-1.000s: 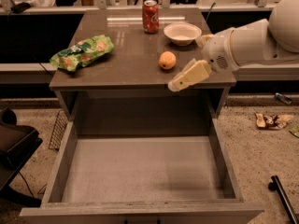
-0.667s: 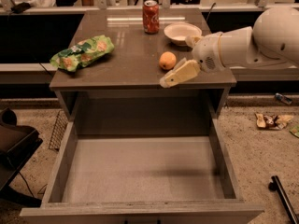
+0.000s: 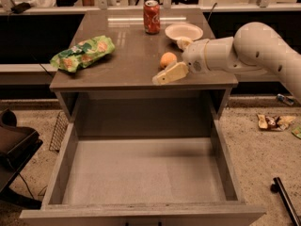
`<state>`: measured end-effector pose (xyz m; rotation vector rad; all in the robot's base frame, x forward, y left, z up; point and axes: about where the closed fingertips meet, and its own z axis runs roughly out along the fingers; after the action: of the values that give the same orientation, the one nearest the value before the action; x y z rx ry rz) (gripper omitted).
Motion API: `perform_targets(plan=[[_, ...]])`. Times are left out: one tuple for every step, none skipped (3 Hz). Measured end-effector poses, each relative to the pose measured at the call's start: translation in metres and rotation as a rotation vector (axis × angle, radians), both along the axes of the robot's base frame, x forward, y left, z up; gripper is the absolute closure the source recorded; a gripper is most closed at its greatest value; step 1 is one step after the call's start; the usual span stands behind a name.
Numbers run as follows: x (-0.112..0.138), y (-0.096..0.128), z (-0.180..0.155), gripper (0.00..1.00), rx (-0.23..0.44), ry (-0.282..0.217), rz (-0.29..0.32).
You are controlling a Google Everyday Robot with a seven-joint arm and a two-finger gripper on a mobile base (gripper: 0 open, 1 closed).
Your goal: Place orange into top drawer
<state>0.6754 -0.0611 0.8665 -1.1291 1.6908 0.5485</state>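
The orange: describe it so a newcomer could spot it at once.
On the grey cabinet top above the open top drawer, look right of centre, in front of the white bowl. The orange is the small round fruit at the gripper, unlike the tall red can or green bag.

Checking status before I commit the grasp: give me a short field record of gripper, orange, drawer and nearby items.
gripper: open, over the right front of the cabinet top, straddling the orange
orange: on the cabinet top, not lifted
top drawer: pulled open, orange not in it
nearby: red soda can and white bowl behind; green snack bag at left
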Motion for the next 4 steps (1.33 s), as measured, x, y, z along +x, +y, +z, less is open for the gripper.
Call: perform_targets(plan=[[0.024, -0.003, -0.012, 0.0, -0.027, -0.015, -0.017], [0.043, -0.009, -0.02, 0.0, -0.046, -0.019, -0.041], [0.054, -0.012, -0.03, 0.07, -0.057, -0.007, -0.057], [0.057, -0.013, -0.044, 0.31, -0.055, 0.032, -0.072]])
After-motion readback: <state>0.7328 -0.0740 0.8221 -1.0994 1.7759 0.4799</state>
